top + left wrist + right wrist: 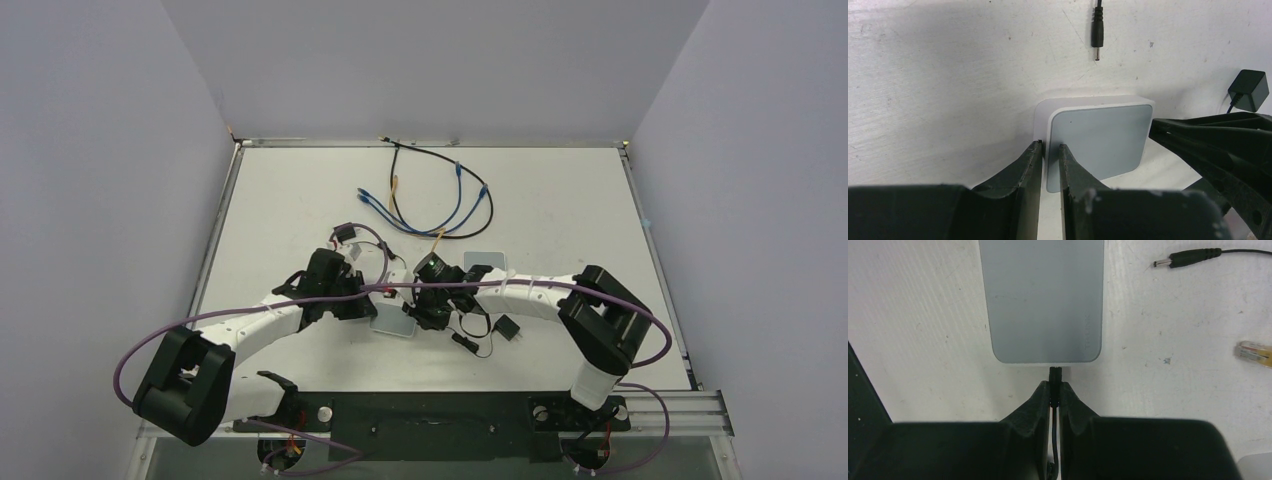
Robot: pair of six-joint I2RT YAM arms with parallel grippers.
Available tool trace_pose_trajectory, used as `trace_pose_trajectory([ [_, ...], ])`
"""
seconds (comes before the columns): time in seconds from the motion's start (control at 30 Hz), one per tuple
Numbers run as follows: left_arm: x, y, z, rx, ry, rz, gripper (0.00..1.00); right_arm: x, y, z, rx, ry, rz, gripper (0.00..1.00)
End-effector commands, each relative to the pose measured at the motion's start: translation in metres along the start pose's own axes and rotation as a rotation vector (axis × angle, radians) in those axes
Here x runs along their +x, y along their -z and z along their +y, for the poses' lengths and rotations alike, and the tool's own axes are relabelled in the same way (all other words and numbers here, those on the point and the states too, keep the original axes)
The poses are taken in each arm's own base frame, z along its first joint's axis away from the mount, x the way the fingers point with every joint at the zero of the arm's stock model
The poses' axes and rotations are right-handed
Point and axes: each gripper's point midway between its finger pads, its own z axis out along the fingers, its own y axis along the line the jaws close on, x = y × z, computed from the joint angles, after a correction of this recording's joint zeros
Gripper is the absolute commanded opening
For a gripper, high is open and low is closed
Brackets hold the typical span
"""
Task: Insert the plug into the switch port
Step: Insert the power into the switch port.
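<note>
The switch is a flat white box with a pale grey face [1100, 137], lying on the table [1040, 295] between the two grippers [393, 322]. My left gripper [1050, 148] is shut on the box's left edge, one finger on each side of the white rim. My right gripper [1055, 385] is shut on a thin black plug [1055, 375] whose cable runs back between the fingers. The plug's tip meets the middle of the box's near narrow edge. The port itself is hidden behind the plug.
A loose black barrel plug [1188, 259] lies on the table beyond the box [1097, 35]. A clear network connector [1255, 352] lies to the right. A black adapter [1248, 90] sits near the right arm. A second white box [485, 260] and coiled cables [430, 200] lie further back.
</note>
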Motion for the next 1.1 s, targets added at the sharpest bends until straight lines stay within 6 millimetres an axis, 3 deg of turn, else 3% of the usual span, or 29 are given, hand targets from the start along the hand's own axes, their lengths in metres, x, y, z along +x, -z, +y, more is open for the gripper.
trace_pose_trajectory([
  [0.0,0.043,0.011,-0.058,0.277,-0.035,0.185,0.11,-0.168,0.030,0.036,-0.110,0.295,-0.561,0.00],
  [0.2,0.045,0.014,-0.061,0.298,-0.042,0.185,0.11,-0.167,0.029,0.039,-0.086,0.258,-0.592,0.00],
  [0.5,0.053,0.013,-0.060,0.281,-0.039,0.200,0.11,-0.180,0.038,0.012,0.068,0.112,-0.677,0.00],
  [0.8,0.056,0.014,-0.055,0.261,-0.021,0.196,0.11,-0.163,0.046,-0.015,0.187,0.007,-0.678,0.00],
  [1.07,0.064,0.012,-0.049,0.247,-0.004,0.217,0.10,-0.143,0.055,-0.028,0.250,-0.034,-0.680,0.00],
])
